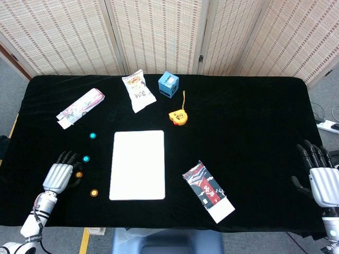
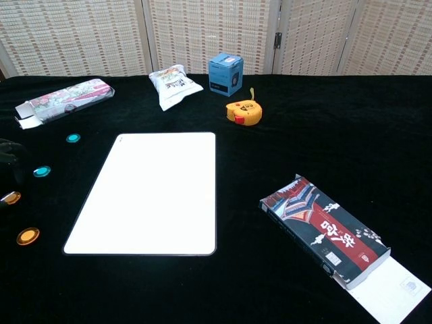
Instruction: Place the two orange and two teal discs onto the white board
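Observation:
Two teal discs [image 1: 92, 135] [image 1: 86, 159] and two orange discs [image 1: 79, 174] [image 1: 94, 192] lie in a loose column on the black cloth, left of the white board [image 1: 137, 164]. The board is bare. My left hand [image 1: 60, 175] hovers just left of the upper orange disc, fingers apart and holding nothing; its dark fingertips reach close to the lower teal disc. The chest view shows the same discs [image 2: 73, 138] [image 2: 42, 171] [image 2: 10, 198] [image 2: 28, 236] beside the board [image 2: 152, 192], with only dark fingers [image 2: 8, 162] at the left edge. My right hand [image 1: 322, 182] hovers open at the table's far right edge.
A dark patterned box [image 1: 208, 191] lies right of the board. Behind it sit a yellow tape measure [image 1: 178, 116], a blue cube box [image 1: 168, 84], a white snack bag [image 1: 139, 91] and a floral box [image 1: 80, 107] at back left.

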Available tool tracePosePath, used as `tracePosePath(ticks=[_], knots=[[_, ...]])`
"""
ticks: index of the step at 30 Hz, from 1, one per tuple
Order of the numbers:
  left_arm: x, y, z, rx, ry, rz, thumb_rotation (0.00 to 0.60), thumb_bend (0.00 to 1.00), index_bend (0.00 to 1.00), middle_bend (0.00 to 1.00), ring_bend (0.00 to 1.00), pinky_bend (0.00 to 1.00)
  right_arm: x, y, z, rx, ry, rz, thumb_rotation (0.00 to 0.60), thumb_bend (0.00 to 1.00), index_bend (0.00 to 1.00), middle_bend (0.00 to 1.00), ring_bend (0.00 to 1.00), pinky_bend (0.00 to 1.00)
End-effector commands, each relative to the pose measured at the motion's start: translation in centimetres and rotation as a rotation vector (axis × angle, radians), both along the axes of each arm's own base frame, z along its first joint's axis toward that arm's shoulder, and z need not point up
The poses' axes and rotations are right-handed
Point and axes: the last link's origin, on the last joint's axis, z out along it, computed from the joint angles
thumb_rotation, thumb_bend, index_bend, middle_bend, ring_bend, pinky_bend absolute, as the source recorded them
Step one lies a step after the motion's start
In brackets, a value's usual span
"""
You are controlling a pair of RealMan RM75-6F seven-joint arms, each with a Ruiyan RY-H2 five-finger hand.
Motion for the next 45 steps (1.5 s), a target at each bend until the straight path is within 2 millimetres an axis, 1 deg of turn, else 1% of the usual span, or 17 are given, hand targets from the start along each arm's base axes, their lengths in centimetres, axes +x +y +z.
tracePosePath(ticks=[1, 5, 13, 27, 34, 39, 43, 45], knots=[[-0.2, 0.0, -0.3, -0.001, -0.003, 0.008, 0.600, 0.36, 0.47, 0.10, 0.00, 0.00, -0.1, 0.0, 0.0, -0.001, -0.001, -0.002, 0.600, 0.36, 0.00, 0.00, 0.00, 0.00], [-0.6, 0.1, -0.5, 0.006, -0.005, 0.013, 0.600, 0.36, 0.47, 0.08, 0.00, 0.00, -0.1, 0.1, 0.0, 0.002, -0.003, -0.004, 0.600, 0.36, 0.00, 0.00, 0.00, 0.00], [-1.1, 0.2, -0.9, -0.004, 0.004, 0.036, 0.600, 0.36, 0.47, 0.08, 0.00, 0.00, -0.1, 0.0, 0.0, 0.001, -0.006, -0.004, 0.600, 0.36, 0.00, 0.00, 0.00, 0.00], [-1.2, 0.4, -0.8, -0.011, 0.023, 0.044, 0.600, 0.37, 0.48, 0.08, 0.00, 0.00, -0.3, 0.0, -0.1, -0.001, -0.012, -0.009, 0.600, 0.36, 0.00, 0.00, 0.00, 0.00], [-0.9, 0.5, -0.7, -0.011, 0.021, 0.036, 0.600, 0.39, 0.54, 0.08, 0.00, 0.00, -0.4, 0.0, -0.1, -0.003, -0.015, -0.010, 0.600, 0.36, 0.00, 0.00, 0.00, 0.00], [0.3, 0.9, -0.1, -0.009, 0.016, -0.017, 0.600, 0.40, 0.55, 0.10, 0.00, 0.00, -0.5, 0.1, 0.1, -0.010, -0.012, -0.010, 0.600, 0.36, 0.00, 0.00, 0.00, 0.00], [2.6, 2.1, 0.4, -0.024, -0.016, -0.072, 0.600, 0.40, 0.55, 0.10, 0.00, 0.00, -0.5, 0.1, 0.2, -0.013, -0.009, -0.008, 0.600, 0.36, 0.00, 0.00, 0.00, 0.00], [4.2, 3.0, 0.6, -0.039, -0.028, -0.109, 0.600, 0.40, 0.55, 0.10, 0.00, 0.00, -0.4, 0.0, 0.3, -0.015, -0.009, -0.007, 0.600, 0.36, 0.00, 0.00, 0.00, 0.00]])
